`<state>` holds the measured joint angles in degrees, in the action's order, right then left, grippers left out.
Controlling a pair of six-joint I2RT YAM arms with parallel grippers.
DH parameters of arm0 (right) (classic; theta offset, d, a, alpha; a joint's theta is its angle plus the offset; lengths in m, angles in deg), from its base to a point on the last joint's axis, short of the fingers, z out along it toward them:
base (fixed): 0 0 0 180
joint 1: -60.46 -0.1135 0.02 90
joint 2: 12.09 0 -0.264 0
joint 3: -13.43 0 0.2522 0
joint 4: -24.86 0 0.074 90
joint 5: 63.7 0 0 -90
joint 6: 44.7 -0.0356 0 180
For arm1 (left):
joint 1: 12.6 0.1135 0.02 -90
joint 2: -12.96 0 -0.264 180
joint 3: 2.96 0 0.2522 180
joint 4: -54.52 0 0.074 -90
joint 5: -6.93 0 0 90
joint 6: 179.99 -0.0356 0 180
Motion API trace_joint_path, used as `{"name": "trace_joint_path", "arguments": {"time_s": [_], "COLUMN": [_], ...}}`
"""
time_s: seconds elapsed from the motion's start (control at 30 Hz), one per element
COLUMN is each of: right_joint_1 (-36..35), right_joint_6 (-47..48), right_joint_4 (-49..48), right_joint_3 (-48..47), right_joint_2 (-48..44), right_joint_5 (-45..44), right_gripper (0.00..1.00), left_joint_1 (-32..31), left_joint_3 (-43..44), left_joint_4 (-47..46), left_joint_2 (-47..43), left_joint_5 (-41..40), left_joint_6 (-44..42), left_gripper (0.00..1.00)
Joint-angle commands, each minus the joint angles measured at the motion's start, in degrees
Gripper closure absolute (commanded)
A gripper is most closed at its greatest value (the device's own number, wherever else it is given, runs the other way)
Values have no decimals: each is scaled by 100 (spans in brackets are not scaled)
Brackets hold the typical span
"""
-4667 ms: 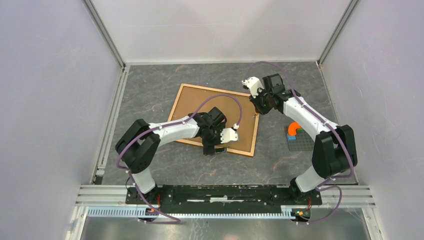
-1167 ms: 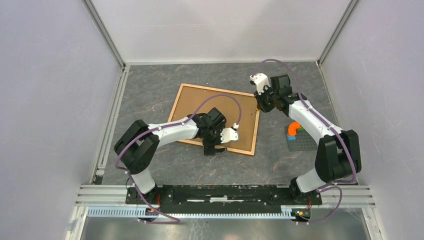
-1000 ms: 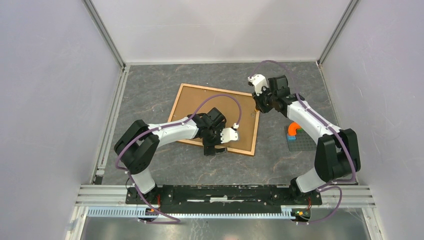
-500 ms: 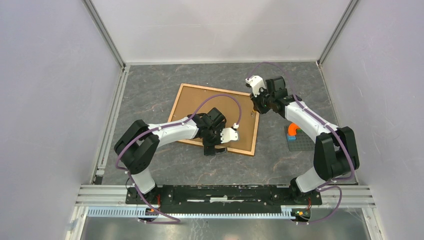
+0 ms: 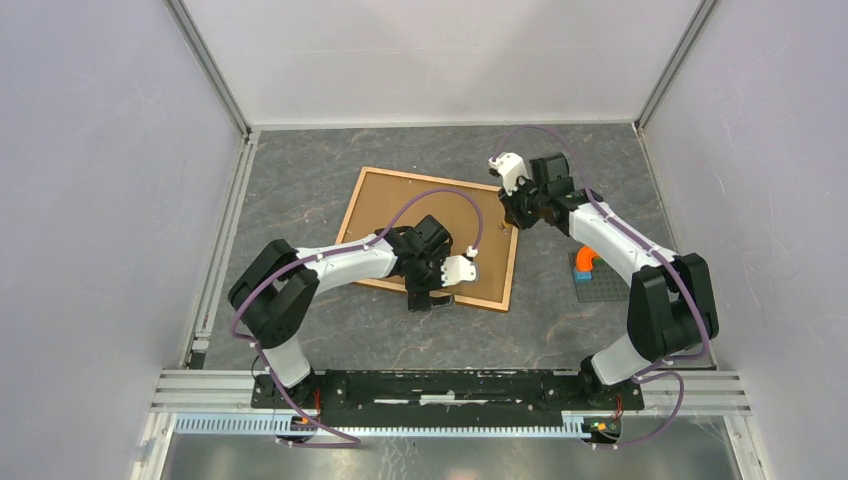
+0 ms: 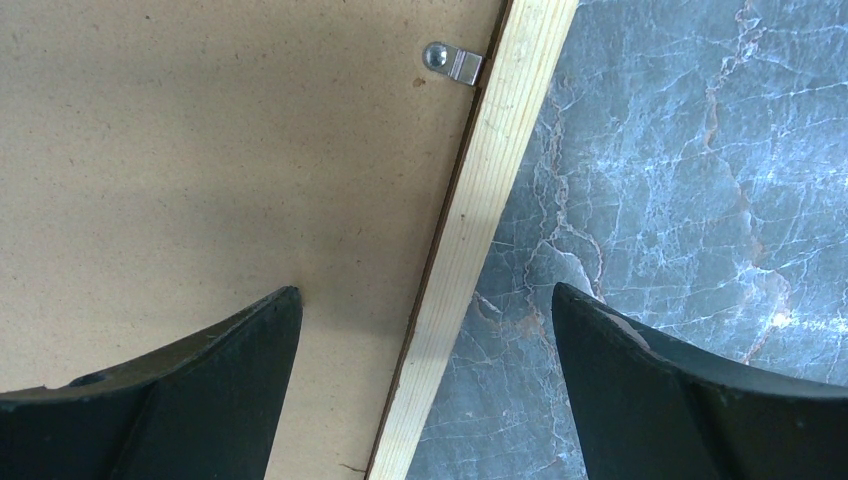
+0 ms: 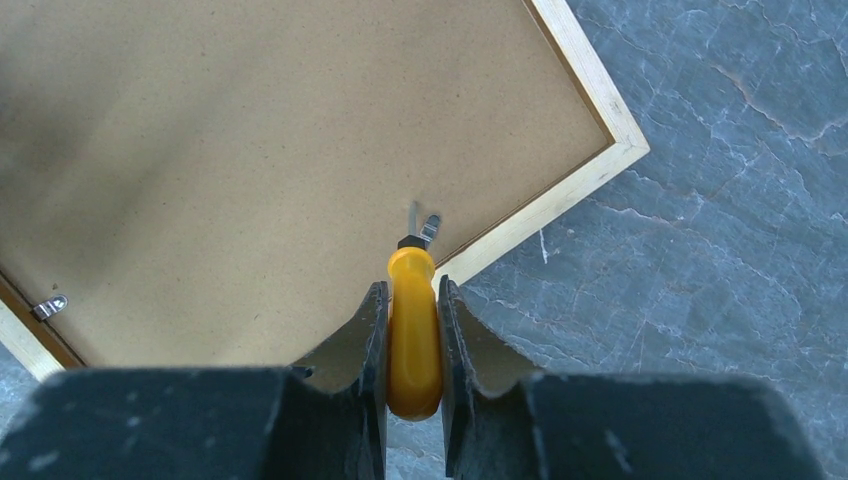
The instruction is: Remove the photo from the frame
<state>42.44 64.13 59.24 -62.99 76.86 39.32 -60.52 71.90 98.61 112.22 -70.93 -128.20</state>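
The frame lies face down on the table, its brown fibreboard back up. The photo is hidden beneath it. My left gripper is open and straddles the frame's near moulding, one finger over the backing and one over the table. My right gripper is shut on a yellow-handled screwdriver near the frame's far right corner. The screwdriver's tip is just beside a small metal tab on the backing. Another tab sits by the moulding in the left wrist view.
A small grey baseplate with orange and blue bricks lies right of the frame, under the right arm. White enclosure walls stand on three sides. A metal tab shows at the backing's near edge.
My right gripper with the screwdriver has shifted slightly left over the frame's far right corner. The left arm and the frame have not moved.
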Motion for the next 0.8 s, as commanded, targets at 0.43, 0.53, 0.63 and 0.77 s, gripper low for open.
{"name": "trace_joint_path", "arguments": {"time_s": [0.43, 0.53, 0.63, 0.77], "right_joint_1": [64, 73, 74, 73], "right_joint_6": [-20, -59, -72, 30], "right_joint_4": [-180, -189, -261, -76], "right_joint_3": [46, 20, -32, -160], "right_joint_2": [-234, -287, -339, -219], "right_joint_5": [-608, -493, -537, -744], "right_gripper": [100, 100, 100, 100], "left_joint_1": [9, 7, 11, 11], "left_joint_3": [69, 69, 73, 85], "left_joint_4": [83, 87, 87, 85], "left_joint_2": [69, 67, 60, 67], "left_joint_5": [18, 36, 43, 42], "left_joint_6": [235, 248, 258, 250], "left_gripper": [0, 0, 0, 0]}}
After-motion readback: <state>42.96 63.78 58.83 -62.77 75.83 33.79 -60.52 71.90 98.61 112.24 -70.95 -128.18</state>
